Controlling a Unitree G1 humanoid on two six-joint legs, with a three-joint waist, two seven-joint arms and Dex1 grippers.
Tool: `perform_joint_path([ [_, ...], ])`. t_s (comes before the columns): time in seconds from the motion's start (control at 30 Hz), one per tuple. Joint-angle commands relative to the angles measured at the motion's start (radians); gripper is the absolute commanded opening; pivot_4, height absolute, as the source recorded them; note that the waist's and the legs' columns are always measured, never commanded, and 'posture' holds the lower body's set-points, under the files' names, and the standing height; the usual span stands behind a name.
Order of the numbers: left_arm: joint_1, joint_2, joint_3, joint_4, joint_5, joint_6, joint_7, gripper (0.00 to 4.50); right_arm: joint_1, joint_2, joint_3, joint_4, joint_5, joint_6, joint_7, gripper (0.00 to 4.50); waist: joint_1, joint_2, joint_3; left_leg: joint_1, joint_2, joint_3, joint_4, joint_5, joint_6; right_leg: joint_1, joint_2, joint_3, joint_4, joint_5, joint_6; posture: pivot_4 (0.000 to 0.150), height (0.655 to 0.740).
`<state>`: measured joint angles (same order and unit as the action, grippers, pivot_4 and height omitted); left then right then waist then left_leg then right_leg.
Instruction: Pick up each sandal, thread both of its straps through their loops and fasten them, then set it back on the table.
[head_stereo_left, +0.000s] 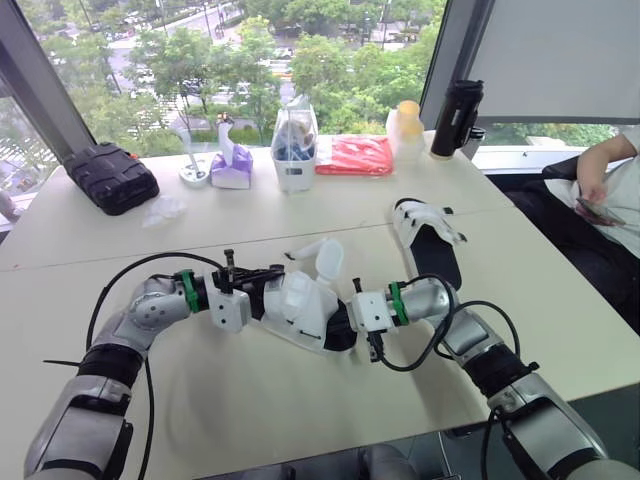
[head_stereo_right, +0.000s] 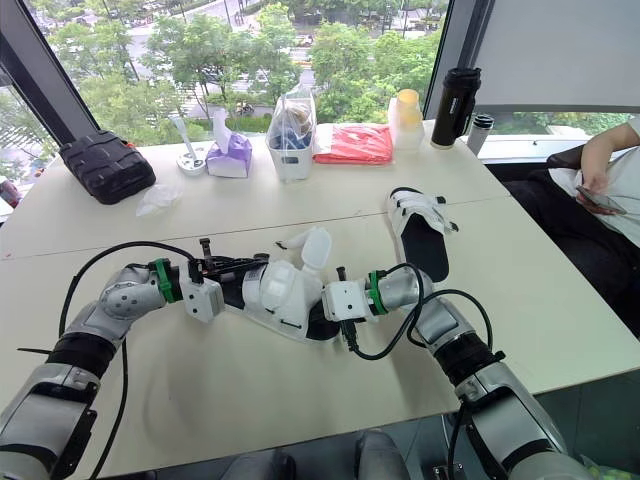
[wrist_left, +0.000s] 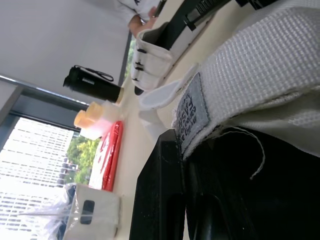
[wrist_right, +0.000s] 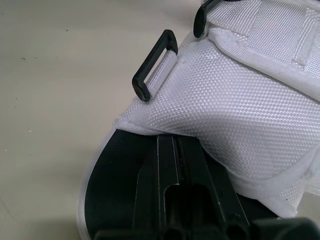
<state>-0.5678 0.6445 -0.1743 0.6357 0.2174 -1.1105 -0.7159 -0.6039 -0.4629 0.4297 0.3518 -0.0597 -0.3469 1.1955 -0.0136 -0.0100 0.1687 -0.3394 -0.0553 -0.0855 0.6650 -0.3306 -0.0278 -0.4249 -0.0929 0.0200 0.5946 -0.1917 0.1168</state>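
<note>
A sandal (head_stereo_left: 300, 305) with a black sole and white straps lies between my two grippers at the middle of the table. My left gripper (head_stereo_left: 262, 283) is shut at one end, on the strap with the grey label (wrist_left: 192, 117). My right gripper (head_stereo_left: 342, 325) is shut on the other end, one finger (wrist_right: 172, 185) lying on the insole under a white strap. A black loop (wrist_right: 152, 65) sticks out empty at that strap's edge. A loose strap flap (head_stereo_left: 328, 257) stands up. The second sandal (head_stereo_left: 428, 235) lies flat further back to the right.
Along the window stand a black case (head_stereo_left: 110, 177), a purple tissue box (head_stereo_left: 232, 167), a white basket (head_stereo_left: 294, 150), a red packet (head_stereo_left: 355, 155), a yellow-capped bottle (head_stereo_left: 407, 128) and a black flask (head_stereo_left: 456, 118). A person (head_stereo_left: 610, 175) sits at the right.
</note>
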Motion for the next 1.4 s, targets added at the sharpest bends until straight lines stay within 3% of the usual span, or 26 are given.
perform_joint_path([
  [0.03, 0.100, 0.032, -0.037, -0.137, -0.120, 0.062, -0.049, 0.02, 0.039, -0.009, 0.061, 0.047, -0.070, 0.037, 0.016, 0.00, -0.003, 0.001, 0.000, 0.000, 0.000, 0.000, 0.000, 0.000, 0.000, 0.000, 0.000, 0.000, 0.000, 0.000, 0.000, 0.150, 0.7400],
  [0.37, 0.395, 0.104, 0.021, -0.563, -0.256, 0.284, -0.041, 0.02, 0.016, -0.006, 0.057, 0.079, -0.063, 0.024, 0.025, 0.00, -0.001, 0.001, 0.000, 0.000, 0.001, 0.000, 0.000, -0.001, 0.002, 0.000, 0.000, 0.001, 0.000, 0.000, 0.000, 0.150, 0.7400],
  [0.6, 0.401, 0.071, 0.052, -0.664, -0.213, 0.335, 0.000, 0.02, 0.012, 0.000, 0.060, 0.085, -0.066, 0.016, 0.029, 0.00, 0.001, 0.001, 0.000, 0.001, 0.001, 0.000, 0.000, -0.001, 0.002, 0.000, 0.000, 0.001, 0.000, 0.000, 0.000, 0.150, 0.7400],
  [0.77, 0.466, 0.080, 0.030, -0.761, -0.269, 0.551, -0.051, 0.02, 0.013, 0.002, 0.060, 0.082, -0.068, 0.018, 0.027, 0.00, 0.001, 0.001, 0.000, 0.001, 0.001, 0.000, 0.000, -0.001, 0.002, 0.001, 0.000, 0.001, 0.000, 0.000, 0.000, 0.150, 0.7400],
  [0.93, 0.465, 0.129, 0.040, -0.692, -0.140, 0.489, -0.050, 0.02, 0.019, 0.010, 0.062, 0.067, -0.065, 0.030, 0.023, 0.00, 0.002, 0.001, 0.000, 0.001, 0.001, 0.000, 0.000, -0.001, 0.002, 0.001, 0.000, 0.000, 0.000, -0.001, -0.001, 0.150, 0.7400],
  [1.13, 0.451, 0.158, 0.080, -0.574, 0.052, 0.386, 0.083, 0.02, 0.016, 0.020, 0.063, 0.066, -0.064, 0.035, 0.021, 0.00, -0.002, 0.001, -0.001, 0.001, 0.001, 0.000, 0.000, -0.001, 0.002, 0.001, 0.000, 0.000, 0.000, -0.001, -0.001, 0.150, 0.7400],
  [1.23, 0.476, 0.153, 0.099, -0.540, 0.067, 0.392, 0.137, 0.92, 0.016, 0.022, 0.065, 0.068, -0.064, 0.032, 0.022, 0.00, -0.004, 0.001, -0.001, 0.001, 0.001, 0.000, 0.000, -0.001, 0.002, 0.000, 0.000, 0.000, 0.000, 0.000, 0.000, 0.150, 0.7400],
  [1.4, 0.502, 0.142, 0.140, -0.529, 0.065, 0.411, 0.216, 3.47, 0.019, 0.020, 0.066, 0.068, -0.063, 0.029, 0.025, 0.00, -0.004, 0.002, -0.001, 0.001, 0.002, 0.000, -0.001, -0.001, 0.002, 0.000, 0.000, 0.000, 0.001, 0.000, 0.000, 0.150, 0.7400],
])
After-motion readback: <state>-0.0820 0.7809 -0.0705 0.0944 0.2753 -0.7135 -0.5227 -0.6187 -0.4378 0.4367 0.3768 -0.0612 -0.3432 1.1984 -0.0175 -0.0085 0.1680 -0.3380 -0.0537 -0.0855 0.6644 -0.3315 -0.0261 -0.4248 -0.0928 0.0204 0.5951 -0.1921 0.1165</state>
